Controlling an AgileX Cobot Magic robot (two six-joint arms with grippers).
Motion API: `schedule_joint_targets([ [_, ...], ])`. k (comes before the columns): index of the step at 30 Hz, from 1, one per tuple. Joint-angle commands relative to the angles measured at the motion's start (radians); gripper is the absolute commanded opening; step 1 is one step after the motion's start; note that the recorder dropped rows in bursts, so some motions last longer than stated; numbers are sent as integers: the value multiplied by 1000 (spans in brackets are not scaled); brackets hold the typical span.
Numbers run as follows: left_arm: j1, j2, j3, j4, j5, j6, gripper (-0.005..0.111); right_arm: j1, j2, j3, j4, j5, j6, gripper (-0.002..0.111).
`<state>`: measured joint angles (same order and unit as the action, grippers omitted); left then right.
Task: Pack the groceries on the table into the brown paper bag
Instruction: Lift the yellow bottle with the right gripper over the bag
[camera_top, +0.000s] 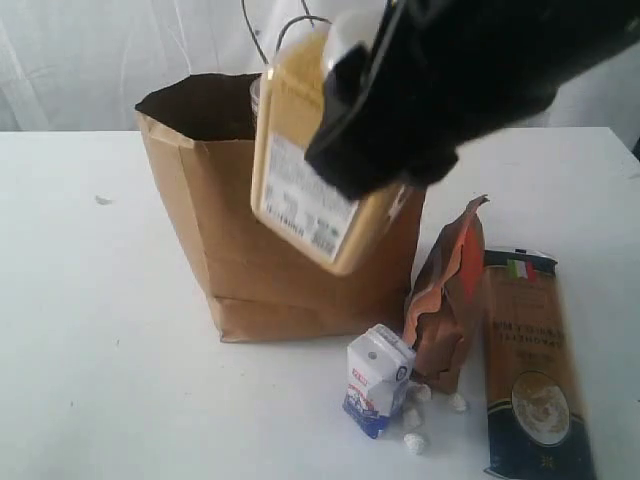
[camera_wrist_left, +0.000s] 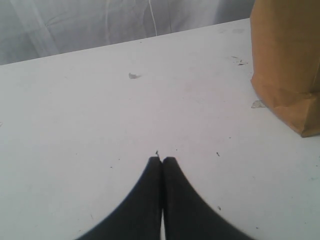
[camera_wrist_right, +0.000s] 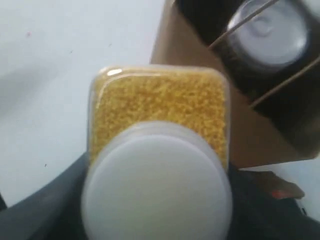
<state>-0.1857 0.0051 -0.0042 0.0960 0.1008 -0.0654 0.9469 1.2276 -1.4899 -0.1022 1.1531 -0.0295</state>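
Kraft-brown paper stands at the centre of the exterior view: the brown paper bag (camera_top: 250, 250) is upright on the white table (camera_top: 90, 330), its mouth open, its thin cord handles (camera_top: 250, 30) rising into the top of the frame. In front of the bag's upper right part hangs the yellow white-capped bottle (camera_top: 300, 190), tilted, its label facing the camera and its cap end uppermost. The right gripper (camera_top: 370, 130), a black mass reaching in from the upper right, is clamped on the bottle near the cap. In the right wrist view its dark fingers (camera_wrist_right: 45, 210) flank the white cap, with yellow grains showing through the clear wall below. That view also looks into the bag, where a dark can (camera_wrist_right: 272, 35) with a grey top sits under the crossing cords.

At the lower middle of the exterior view a small white-blue carton (camera_top: 378, 380) stands just beside the brown-orange pouch (camera_top: 448, 300), with a few white crumbs (camera_top: 415, 435) at their feet. The long brown-blue spaghetti pack (camera_top: 530, 370) lies flat at the lower right.

The left gripper (camera_wrist_left: 162, 165) has its two black fingers pressed together, holding nothing, over bare tabletop apart from the bag.
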Motion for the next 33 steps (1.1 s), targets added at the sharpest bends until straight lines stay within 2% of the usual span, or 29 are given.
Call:
schedule_joint_targets([
  [1, 3, -5, 4, -1, -3, -1, 0, -1, -33, -118, -153, -43, 105, 0],
  [6, 3, -5, 4, -1, -3, -1, 0, -1, -19, -203, -337, -52, 229, 0],
  [14, 3, -5, 4, -1, -3, -1, 0, -1, 31, -253, -498, -88, 378, 0],
  [20, 3, -5, 4, -1, -3, -1, 0, -7, 106, -255, -527, -103, 418, 0],
  [26, 3, -5, 4, -1, -3, -1, 0, -77, 168, -255, -497, -178, 505, 0],
  [33, 3, -5, 4, -1, -3, -1, 0, -131, 203, -253, -475, -142, 503, 0],
])
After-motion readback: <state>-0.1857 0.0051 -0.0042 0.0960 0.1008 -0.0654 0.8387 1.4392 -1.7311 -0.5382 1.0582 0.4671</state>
